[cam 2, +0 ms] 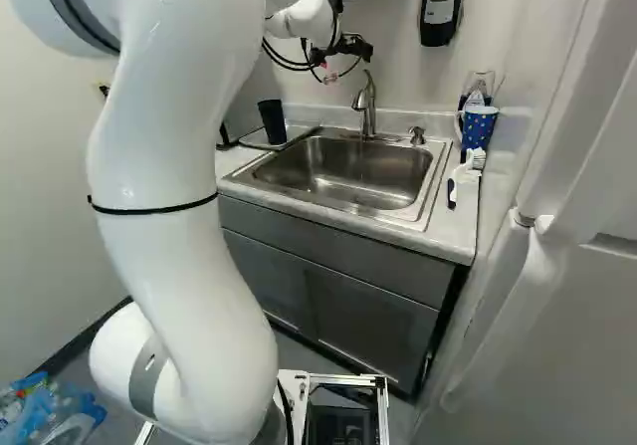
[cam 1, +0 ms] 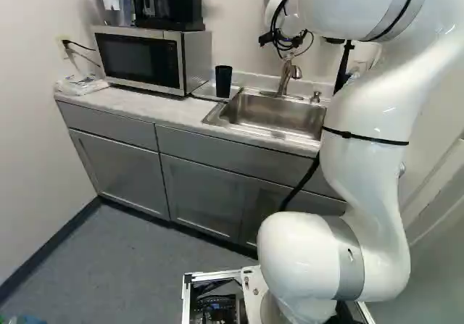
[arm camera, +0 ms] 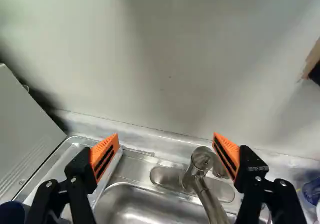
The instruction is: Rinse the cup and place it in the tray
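Black cup (cam 1: 223, 82): plain, dark, slightly tapered, standing upright, mouth up, on the tray; contents hidden.
Tray (arm camera: 65, 159): shallow, pale, with a thin raised metallic rim, lying flat on the worktop (cam 1: 156, 106) between the microwave (cam 1: 138, 57) and the sink (cam 1: 272, 112).

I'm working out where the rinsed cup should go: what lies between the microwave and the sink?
The tray, with the black cup upright on it, between microwave and sink; the left base view shows this.
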Motion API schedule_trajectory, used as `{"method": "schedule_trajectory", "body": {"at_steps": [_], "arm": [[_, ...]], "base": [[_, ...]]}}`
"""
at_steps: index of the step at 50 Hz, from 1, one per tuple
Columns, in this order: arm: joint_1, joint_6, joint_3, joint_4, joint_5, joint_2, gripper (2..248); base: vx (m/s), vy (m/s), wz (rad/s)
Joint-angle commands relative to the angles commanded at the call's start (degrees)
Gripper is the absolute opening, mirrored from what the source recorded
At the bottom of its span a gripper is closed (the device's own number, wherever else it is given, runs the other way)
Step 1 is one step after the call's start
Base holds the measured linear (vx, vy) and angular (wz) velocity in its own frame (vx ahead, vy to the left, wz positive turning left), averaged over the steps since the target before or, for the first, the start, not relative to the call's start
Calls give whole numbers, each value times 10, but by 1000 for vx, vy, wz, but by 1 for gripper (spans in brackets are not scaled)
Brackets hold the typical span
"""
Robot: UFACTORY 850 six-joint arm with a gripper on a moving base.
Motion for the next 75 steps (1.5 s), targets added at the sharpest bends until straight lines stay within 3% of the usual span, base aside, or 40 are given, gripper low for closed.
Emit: {"method": "schedule_trajectory", "body": {"at_steps": [28,75], "arm": [[-2,0,19,0,-6,17,247],[-2,0,28,0,-62,24,247]], "base": [[0,0,0],[0,0,0]]}}
